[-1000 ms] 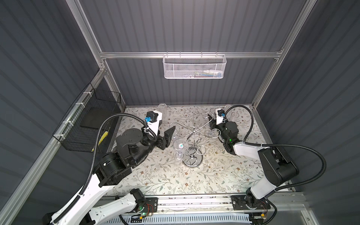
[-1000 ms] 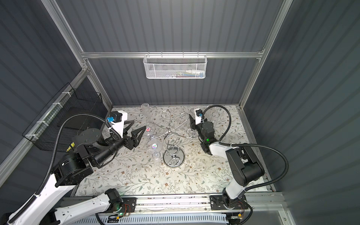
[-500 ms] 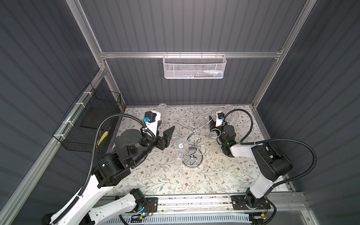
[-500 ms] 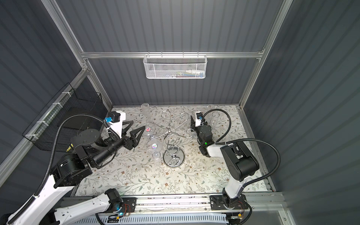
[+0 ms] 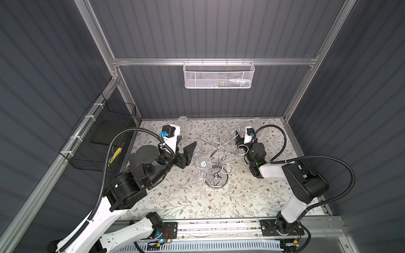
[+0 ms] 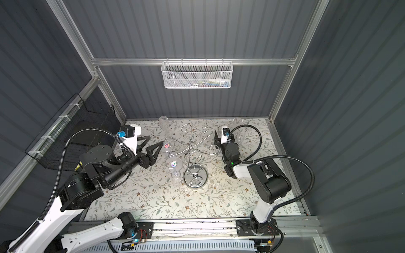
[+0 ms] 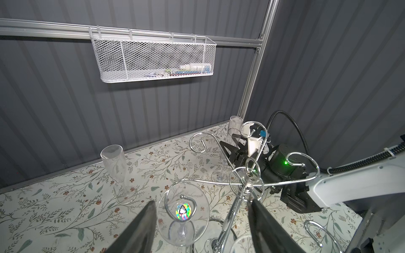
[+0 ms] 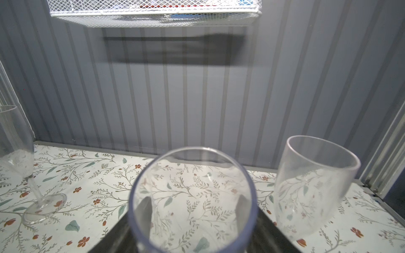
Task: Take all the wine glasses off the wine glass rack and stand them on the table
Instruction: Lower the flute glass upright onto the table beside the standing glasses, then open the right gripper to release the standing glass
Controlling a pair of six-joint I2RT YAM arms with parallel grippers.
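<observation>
The left pincer [image 7: 201,203] stands wide open, its two dark fingers [image 7: 140,227] on either side of the foot of a wine glass [image 7: 183,211], with no clear contact. That glass hangs bowl-down from a curled arm of the wine glass rack [image 7: 247,181], an iridescent sticker on its foot. A second glass [image 6: 173,164] hangs likewise nearer the front, near the rack's round base. Across the rack, the right pincer [image 8: 192,207] flanks an upright clear glass [image 8: 192,151]; whether its fingers press it cannot be told. A tumbler [image 8: 315,186] and a flute [image 8: 15,142] stand on the floral surface [image 5: 186,201] by the back wall.
</observation>
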